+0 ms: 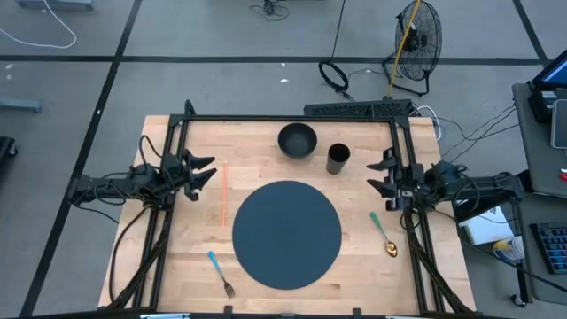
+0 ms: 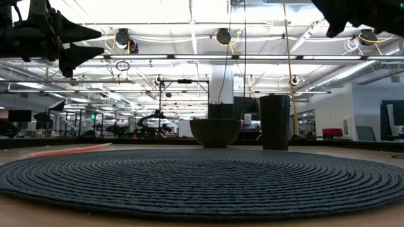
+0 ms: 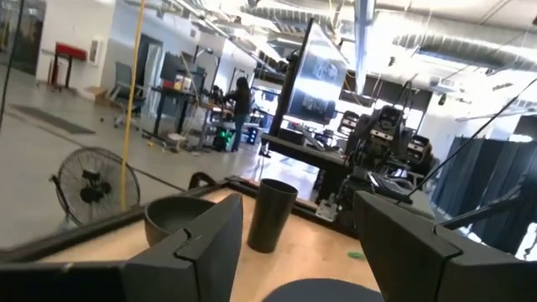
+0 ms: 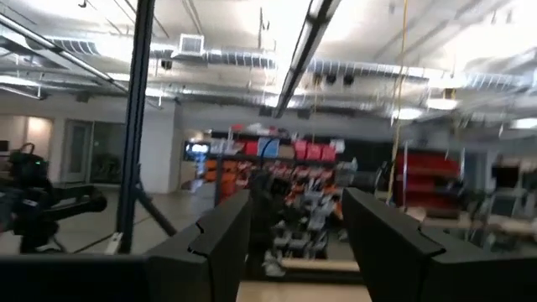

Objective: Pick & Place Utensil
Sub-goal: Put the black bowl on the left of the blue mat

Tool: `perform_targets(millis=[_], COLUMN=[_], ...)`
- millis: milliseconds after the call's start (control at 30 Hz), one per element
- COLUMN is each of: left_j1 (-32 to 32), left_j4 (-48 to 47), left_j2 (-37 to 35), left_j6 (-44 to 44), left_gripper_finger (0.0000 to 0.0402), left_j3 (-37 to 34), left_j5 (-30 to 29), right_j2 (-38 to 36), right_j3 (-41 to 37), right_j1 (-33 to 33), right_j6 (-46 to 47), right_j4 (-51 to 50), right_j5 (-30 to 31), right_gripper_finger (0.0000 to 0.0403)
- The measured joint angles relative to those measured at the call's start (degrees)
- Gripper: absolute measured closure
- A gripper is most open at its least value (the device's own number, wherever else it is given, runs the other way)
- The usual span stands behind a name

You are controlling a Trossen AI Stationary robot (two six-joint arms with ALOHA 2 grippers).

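Note:
A fork (image 1: 221, 274) with a blue handle lies flat on the table near the front edge, left of the round dark placemat (image 1: 286, 234). A spoon (image 1: 383, 235) with a green handle and gold bowl lies flat right of the mat. My left gripper (image 1: 206, 171) is open and empty, held above the table's left side. My right gripper (image 1: 376, 175) is open and empty above the right side, beyond the spoon. Both point toward the table's middle.
A dark bowl (image 1: 297, 140) and a dark cup (image 1: 337, 159) stand on the table behind the mat. An orange straw-like stick (image 1: 223, 193) lies left of the mat. A black frame (image 1: 292, 117) borders the table's back and sides.

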Motion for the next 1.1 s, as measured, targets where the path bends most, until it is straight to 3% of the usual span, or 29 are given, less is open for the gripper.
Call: perform_targets(millis=[267,667,833,1100], left_j1=[-0.02,0.82,1.3,2.24], left_j4=[-0.01,0.83,8.78,4.99], left_j2=[0.0,0.02,0.02,5.85], left_j6=[-1.41,-3.88,4.18,13.38], left_gripper_finger=[0.0169,0.0169,0.0169,0.0169], left_j3=[0.0,0.28,0.87,12.3], left_j5=[0.07,2.11,13.12,13.58], right_j2=[7.63,13.97,14.75,15.19], right_j3=[10.83,16.38,16.38,16.38], right_j1=[0.0,0.0,-0.02,-0.07], right_j6=[4.18,3.1,1.9,0.17], right_j4=[-13.56,-13.37,-13.37,-13.31], right_j5=[0.19,0.28,0.31,4.63], right_gripper_finger=[0.0216,0.0216,0.0216,0.0216])
